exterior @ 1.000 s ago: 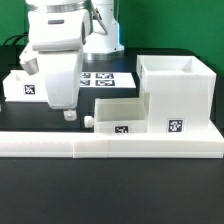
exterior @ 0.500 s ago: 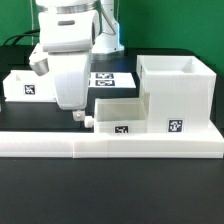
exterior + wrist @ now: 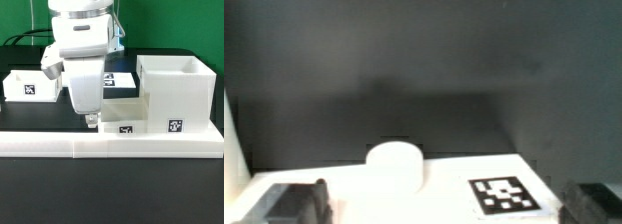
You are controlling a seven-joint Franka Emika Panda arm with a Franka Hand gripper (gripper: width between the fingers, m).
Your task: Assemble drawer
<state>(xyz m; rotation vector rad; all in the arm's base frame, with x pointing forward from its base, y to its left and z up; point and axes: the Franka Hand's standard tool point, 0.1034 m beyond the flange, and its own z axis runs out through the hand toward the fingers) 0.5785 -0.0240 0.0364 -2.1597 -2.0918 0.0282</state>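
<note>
The drawer's tall white housing point(image 3: 178, 95) with a square tag stands at the exterior view's right. One shallow tagged tray point(image 3: 28, 86) sits at the left. The second tray point(image 3: 125, 118) sits partly in the housing's left side, with its near left corner behind my gripper point(image 3: 92, 122). The gripper hangs beside that tray's left end, at its knob. In the wrist view, the tray's white front face point(image 3: 438, 185) shows its round knob point(image 3: 393, 165) and a tag point(image 3: 500, 193). My gripper point(image 3: 448, 205) is open, with a dark finger on each side of the face and nothing held.
A long low white border wall point(image 3: 110, 147) runs along the front of the black table, close under the gripper. The marker board point(image 3: 120, 79) lies flat behind the gripper. Cables and the arm's base are at the back.
My gripper has moved steadily toward the exterior view's right, from near the left tray to the left end of the tray beside the housing. That tray has moved a little to the right, into the housing.
</note>
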